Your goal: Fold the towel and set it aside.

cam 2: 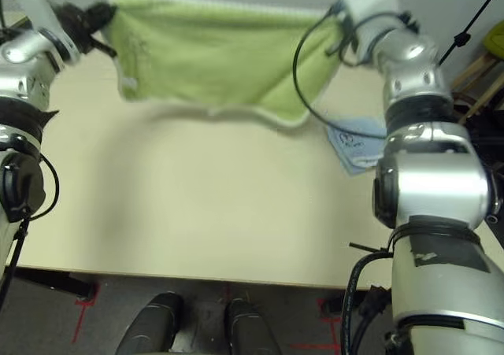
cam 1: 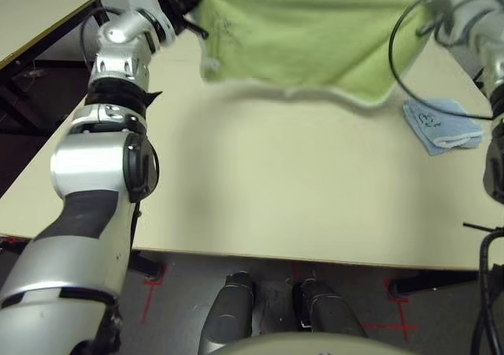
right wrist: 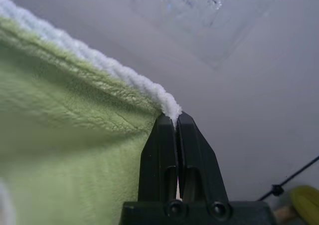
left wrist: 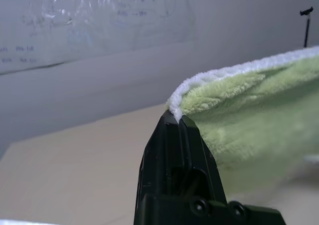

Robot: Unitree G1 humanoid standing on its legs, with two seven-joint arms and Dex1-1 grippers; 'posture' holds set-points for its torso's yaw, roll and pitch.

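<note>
The light green towel [cam 1: 307,40] with white edging hangs stretched in the air above the far part of the table, sagging in the middle, its lower edge just over the tabletop. My left gripper [left wrist: 177,120] is shut on the towel's left top corner, and in the head view it sits at the far left [cam 1: 189,1]. My right gripper [right wrist: 174,119] is shut on the towel's right top corner [cam 2: 335,20]. A faint dark logo shows near the left side of the towel.
A small light blue folded cloth [cam 1: 441,123] lies on the table [cam 1: 276,205] at the right, just below the towel's right end. Another table [cam 1: 39,16] stands at the far left. A black cable loops by the right arm.
</note>
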